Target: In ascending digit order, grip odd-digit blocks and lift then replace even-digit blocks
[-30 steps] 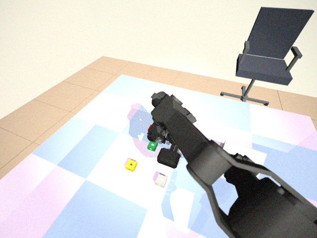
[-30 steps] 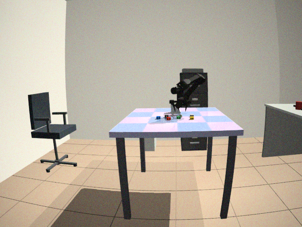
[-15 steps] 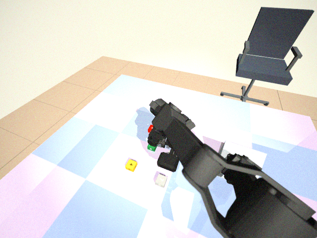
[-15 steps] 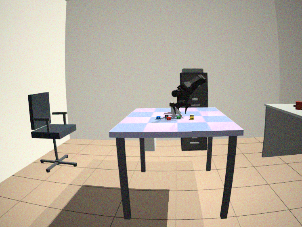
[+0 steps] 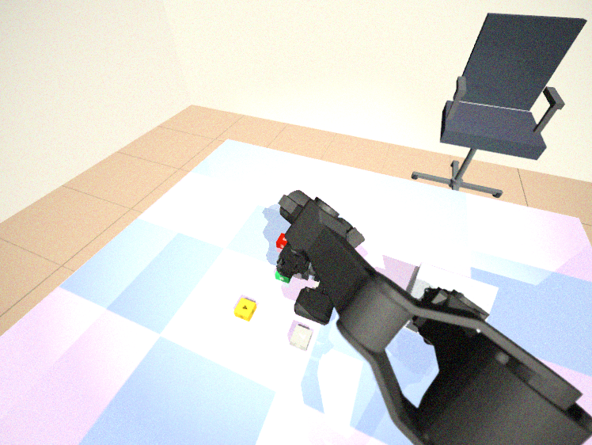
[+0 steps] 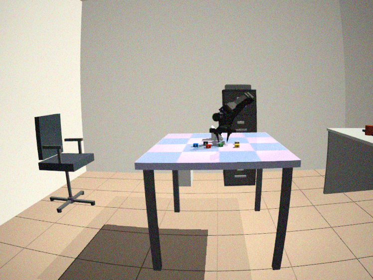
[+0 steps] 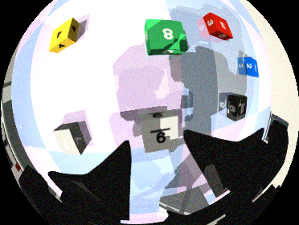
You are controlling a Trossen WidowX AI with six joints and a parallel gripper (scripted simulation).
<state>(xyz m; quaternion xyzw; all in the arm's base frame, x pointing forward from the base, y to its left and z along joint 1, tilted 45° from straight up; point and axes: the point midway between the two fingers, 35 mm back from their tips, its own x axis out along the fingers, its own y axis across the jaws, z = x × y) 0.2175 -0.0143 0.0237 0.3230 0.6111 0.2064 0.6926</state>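
Observation:
My gripper [image 7: 157,139] [image 6: 223,141] is open and empty, pointing down, its fingertips above a white-grey block [image 7: 149,141] whose digit reads as a 6 with a bar over it in the wrist view; seen the other way up it is an underlined 9. Farther out stand a green block [image 7: 154,34] [image 6: 220,145] [image 5: 282,278] showing 8, a red block [image 7: 217,27] [image 5: 281,241] showing 3, a blue block [image 7: 248,67] [image 6: 195,145] showing 2, and a yellow block [image 7: 64,35] [image 5: 244,309] showing 4. A black block [image 7: 236,106] and a pale block [image 7: 72,138] [image 5: 301,337] have unclear digits.
The blocks stand on a checkered table [image 5: 191,382] [image 6: 199,158]. The green block is just beyond the block under the fingers, the black one to the right and the pale one to the left in the wrist view. An office chair [image 5: 492,124] [image 6: 65,161] stands beside the table.

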